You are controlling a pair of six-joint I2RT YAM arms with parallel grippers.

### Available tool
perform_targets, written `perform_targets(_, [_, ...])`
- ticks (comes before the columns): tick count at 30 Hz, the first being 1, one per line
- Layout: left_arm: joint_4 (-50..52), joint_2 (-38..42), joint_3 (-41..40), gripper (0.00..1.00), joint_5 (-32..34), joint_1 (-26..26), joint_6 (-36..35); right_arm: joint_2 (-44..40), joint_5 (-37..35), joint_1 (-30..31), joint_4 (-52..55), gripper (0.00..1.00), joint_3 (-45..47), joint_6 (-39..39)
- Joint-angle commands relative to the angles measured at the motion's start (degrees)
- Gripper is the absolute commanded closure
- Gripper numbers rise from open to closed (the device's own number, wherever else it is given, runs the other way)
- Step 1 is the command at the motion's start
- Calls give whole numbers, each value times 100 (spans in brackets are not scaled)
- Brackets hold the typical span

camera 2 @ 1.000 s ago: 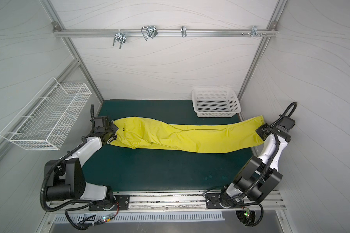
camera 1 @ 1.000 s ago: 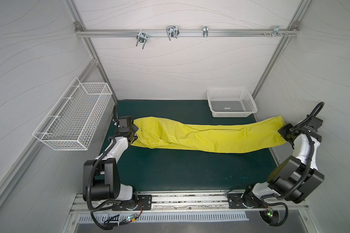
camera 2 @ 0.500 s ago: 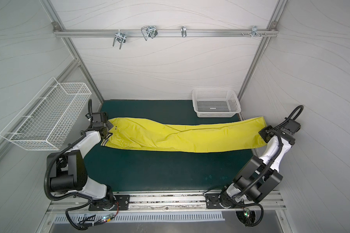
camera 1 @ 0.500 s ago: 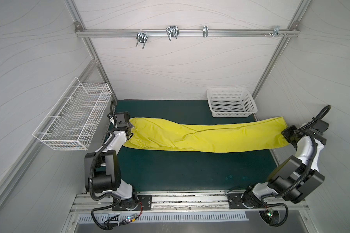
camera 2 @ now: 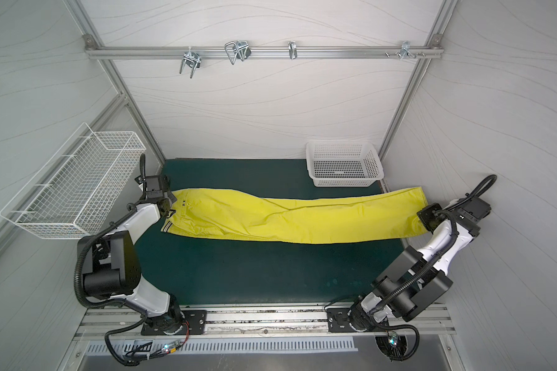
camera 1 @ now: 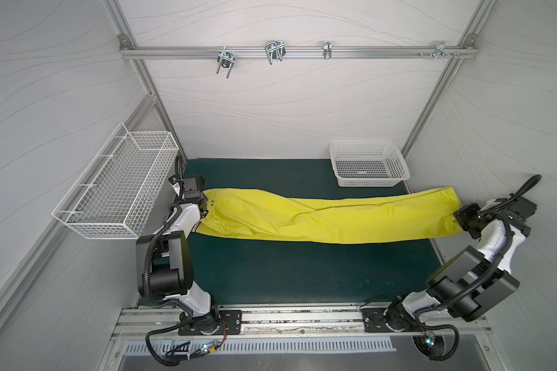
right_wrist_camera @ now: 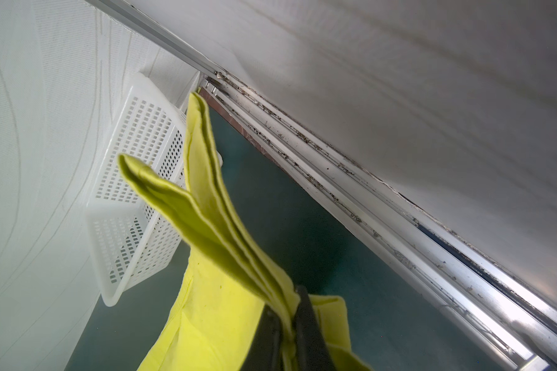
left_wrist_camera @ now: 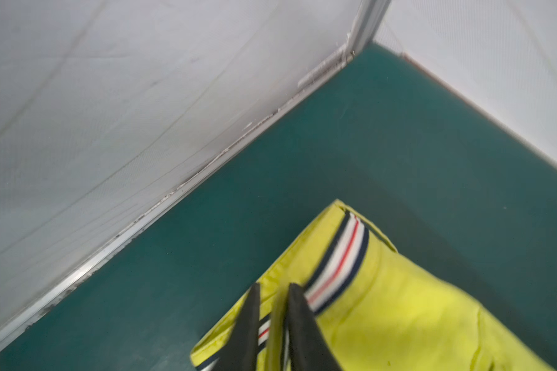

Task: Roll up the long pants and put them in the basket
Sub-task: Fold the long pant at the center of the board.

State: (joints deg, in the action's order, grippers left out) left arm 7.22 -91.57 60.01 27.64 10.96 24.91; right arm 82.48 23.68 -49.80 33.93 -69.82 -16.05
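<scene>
Desk [camera 1: 303, 273]: green, inside white-walled booth.
Pants [camera 1: 319, 218]: stretched across mid-frame, waistband left, cuffs right.
Left fingers [left_wrist_camera: 299, 321]: slightly parted astride waistband; grip unclear.
Right fingers [right_wrist_camera: 307, 331]: clenched on cuffs.

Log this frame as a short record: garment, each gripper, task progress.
pants: stretched full length across the green mat, waistband toward left arm, cuffs toward right
left gripper: at the striped waistband, jaws slightly apart; grip unclear
right gripper: shut on the cuffs, held off the mat
progress: no roll started
other: white basket at back
</scene>
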Motion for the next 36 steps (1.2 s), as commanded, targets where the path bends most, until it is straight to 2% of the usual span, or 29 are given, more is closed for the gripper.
perform_targets(1, [-287, -77, 417, 69, 274, 143, -155, 220, -657, -536, -414, 100, -185, -667])
perform_targets(6, [-12, 203, 391, 66, 8, 143, 125, 138, -568, -496, -537, 100, -92, -724])
perform_targets(9, [-17, 590, 164, 66, -606, 126, 210, 97, -800, -162, -399, 100, -203, -559])
perform_targets(14, [450, 1044, -1, 66, -1210, 82, 729, -14, -1366, 1323, -211, 100, -419, -83])
perform_targets(21, [1047, 1694, 4, 67, -1260, -419, 823, -308, -1338, 3248, 90, 100, -862, 60])
perform_targets(26, [1614, 1900, 87, 69, -1488, -752, 1076, -450, -1701, 4868, 272, 100, -1278, 69])
perform_targets(29, [1779, 2043, -20, 69, -1421, -1007, 1126, -374, -1729, 5798, 317, 100, -1602, -18])
perform_targets(32, [1798, 2347, -229, 72, -1575, -1015, 1337, -182, -1940, 6809, 367, 100, -1988, 115])
perform_targets(34, [1653, 2487, -396, 76, -1746, -1053, 1380, -52, -2078, 7211, 418, 100, -2200, 219])
perform_targets(36, [1634, 2517, -499, 81, -1735, -1226, 1485, 60, -2162, 7326, 617, 100, -2413, 264])
